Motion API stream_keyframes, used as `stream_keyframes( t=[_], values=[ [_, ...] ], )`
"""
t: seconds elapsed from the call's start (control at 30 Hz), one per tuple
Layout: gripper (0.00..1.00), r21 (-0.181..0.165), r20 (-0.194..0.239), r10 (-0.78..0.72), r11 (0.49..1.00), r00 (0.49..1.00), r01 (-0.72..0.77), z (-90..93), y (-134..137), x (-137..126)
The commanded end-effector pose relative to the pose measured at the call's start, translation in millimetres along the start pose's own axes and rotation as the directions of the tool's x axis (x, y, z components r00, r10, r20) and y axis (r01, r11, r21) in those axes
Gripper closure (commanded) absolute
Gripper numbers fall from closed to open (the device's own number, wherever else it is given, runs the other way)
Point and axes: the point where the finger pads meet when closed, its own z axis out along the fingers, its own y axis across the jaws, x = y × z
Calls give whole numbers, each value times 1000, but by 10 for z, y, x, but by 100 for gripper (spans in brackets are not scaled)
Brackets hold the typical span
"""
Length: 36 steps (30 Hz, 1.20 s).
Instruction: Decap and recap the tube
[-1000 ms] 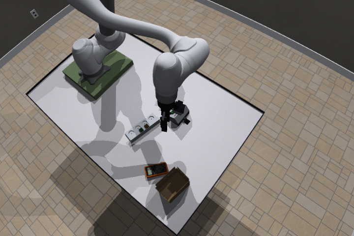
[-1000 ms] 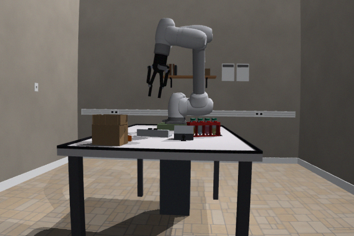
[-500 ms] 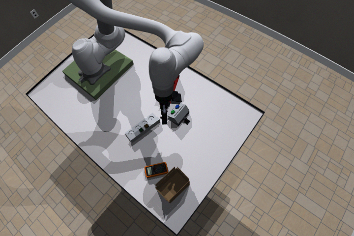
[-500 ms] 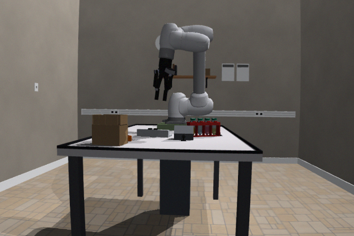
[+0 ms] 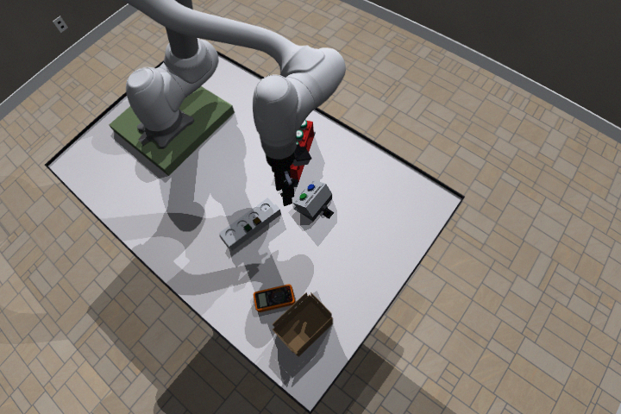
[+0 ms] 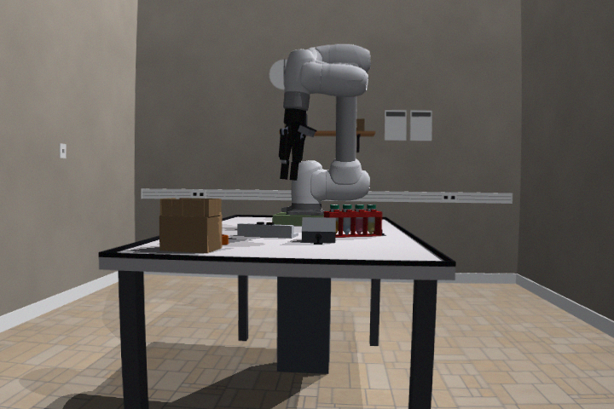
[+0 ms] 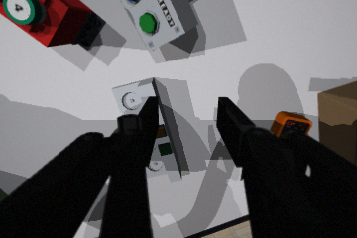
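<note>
A black two-fingered gripper (image 7: 186,116), partly parted and grasping nothing, hangs high above the white tabletop (image 5: 394,219), over a grey cap tray (image 5: 250,223) beside a grey key housing (image 5: 316,200).

Matt white table top (image 5: 379,234); smooth grey arm shell (image 5: 282,102); brown cardboard box (image 5: 302,323); glossy orange plastic meter (image 5: 273,297); matt black gripper (image 7: 186,119) fingers

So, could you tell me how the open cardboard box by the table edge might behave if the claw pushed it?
The cardboard box looks open and seemingly empty, so it is probably light and would slide readily. Its thin walls would likely flex. It sits close to the table edge, so a push could send it off.
</note>
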Motion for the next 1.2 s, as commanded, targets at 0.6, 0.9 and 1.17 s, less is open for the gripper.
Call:
stream_keyframes(
  t=[0.6,0.9,1.17],
  values=[
    [59,-3,-49,-419,908,907,420,240,-774,53],
    [59,-13,-63,-554,832,830,554,325,-1029,53],
    [59,-25,-74,-666,745,742,666,420,-1305,45]
  ],
)
